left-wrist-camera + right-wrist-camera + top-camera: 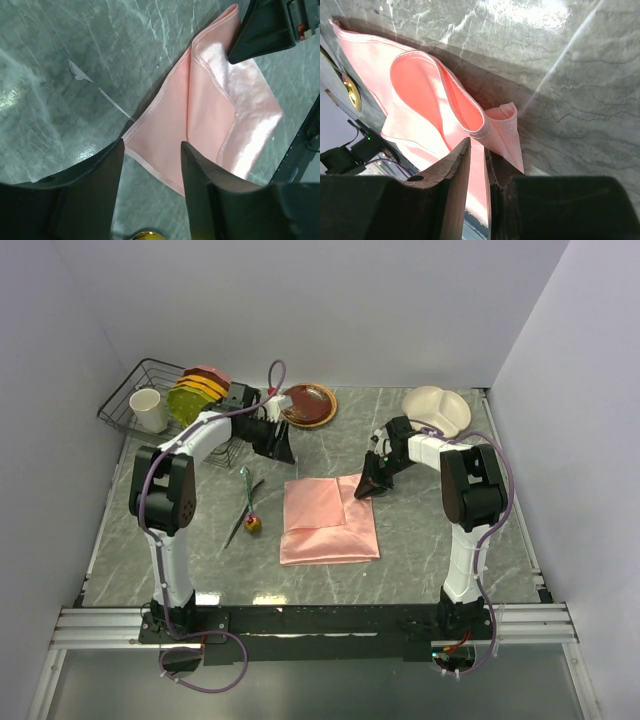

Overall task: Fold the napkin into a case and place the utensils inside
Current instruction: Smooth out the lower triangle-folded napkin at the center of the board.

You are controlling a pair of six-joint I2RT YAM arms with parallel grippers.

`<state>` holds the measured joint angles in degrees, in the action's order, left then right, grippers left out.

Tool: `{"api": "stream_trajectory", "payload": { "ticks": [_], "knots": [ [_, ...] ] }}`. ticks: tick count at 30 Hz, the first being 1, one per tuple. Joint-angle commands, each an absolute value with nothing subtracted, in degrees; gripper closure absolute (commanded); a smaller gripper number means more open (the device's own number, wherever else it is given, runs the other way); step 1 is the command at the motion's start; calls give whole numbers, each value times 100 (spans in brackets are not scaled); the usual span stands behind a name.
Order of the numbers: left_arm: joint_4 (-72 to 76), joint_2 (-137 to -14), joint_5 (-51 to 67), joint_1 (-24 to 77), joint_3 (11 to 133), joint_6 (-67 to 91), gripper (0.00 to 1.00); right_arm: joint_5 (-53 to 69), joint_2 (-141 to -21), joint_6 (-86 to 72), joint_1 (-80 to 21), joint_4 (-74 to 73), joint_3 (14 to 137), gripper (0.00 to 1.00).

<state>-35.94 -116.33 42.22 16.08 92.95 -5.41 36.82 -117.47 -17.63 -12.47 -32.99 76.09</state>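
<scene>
The right gripper point(479, 150) stood slightly open at the napkin's far-right corner, ready for folding; the left gripper point(151, 152) hovered open.

Crockery on the grey bench point(430, 530)
Wire rack point(122, 408) at ten o'clock holds cup point(148, 410) and upright plates point(196, 392); brown plate point(310, 406) at twelve, cream dish point(437, 410) at one.

The top camera is looking down from behind over the whole grey marbled tabletop point(430, 540); both wrist cameras are closely facing the shiny salmon-pink satin napkin point(330, 525), sharing it.
</scene>
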Motion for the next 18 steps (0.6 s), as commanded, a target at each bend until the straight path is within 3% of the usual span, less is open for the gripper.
{"api": "stream_trajectory", "payload": {
  "ticks": [1, 3, 8, 12, 18],
  "knots": [
    [-3313, -11434, 4385, 1898, 9123, -484, 49, 3111, -11742, -1705, -1362, -3138, 7523, 75],
    [-3262, -11322, 4543, 1916, 9001, -650, 55, 3242, -11646, -1766, -1371, -3120, 7541, 76],
    [-2805, -10434, 3379, 2776, 7957, -1783, 46, 3594, -11286, -1907, -1389, -3198, 7628, 75],
    [-1988, -9740, 2544, 3453, 7085, -2179, 43, 3762, -10873, -1951, -1371, -3269, 7559, 75],
    [-1100, -9887, 1724, 4323, 6715, -2101, 39, 3727, -10828, -2048, -1345, -3261, 7137, 76]
  ]
}}
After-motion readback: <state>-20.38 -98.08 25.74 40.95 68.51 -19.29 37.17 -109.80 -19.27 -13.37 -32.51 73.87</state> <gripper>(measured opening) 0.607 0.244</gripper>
